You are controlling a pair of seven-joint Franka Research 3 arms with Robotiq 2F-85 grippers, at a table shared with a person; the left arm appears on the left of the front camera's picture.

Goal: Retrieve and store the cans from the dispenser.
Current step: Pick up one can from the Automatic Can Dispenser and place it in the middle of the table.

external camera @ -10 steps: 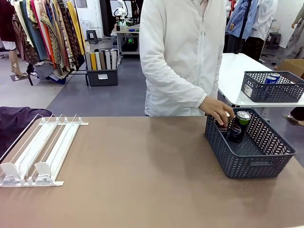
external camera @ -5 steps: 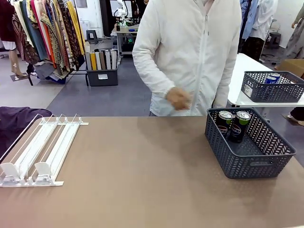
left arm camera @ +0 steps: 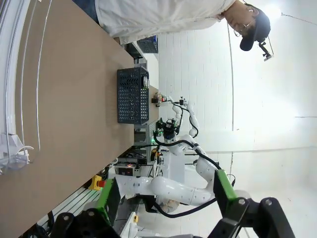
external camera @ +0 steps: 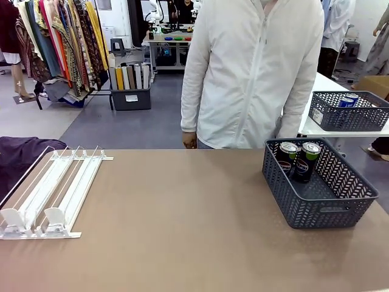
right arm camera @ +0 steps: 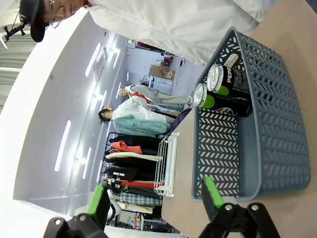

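Front view: two slim black drink cans with green tops point(external camera: 298, 159) stand upright, side by side and touching, in the far left corner of a dark grey plastic mesh basket point(external camera: 328, 207) on the right of the brown counter point(external camera: 182, 225). The right-hand can shows a round red-white-blue logo. At the counter's left edge lies the flat white wire-railed dispenser rack point(external camera: 51, 191), its lanes bare, with two curved white stops at the near end. A person in a white zip jacket point(external camera: 255, 73) stands at the far side, arms hanging; one hand point(external camera: 189, 141) shows just behind the counter's far edge. Behind, on a white side table, sits a second dark mesh basket point(external camera: 349, 112) holding blue cans.

Right wrist view: the right gripper point(right arm camera: 156, 201) has its jaws spread wide with nothing between them, its green pads point(right arm camera: 212, 196) well apart, looking at the basket's wall, the two cans beyond it.

Left wrist view: the left gripper point(left arm camera: 166, 196) likewise stands with jaws wide and holding nothing, above the counter, with the dispenser's rails along the picture's left edge and the basket farther off.
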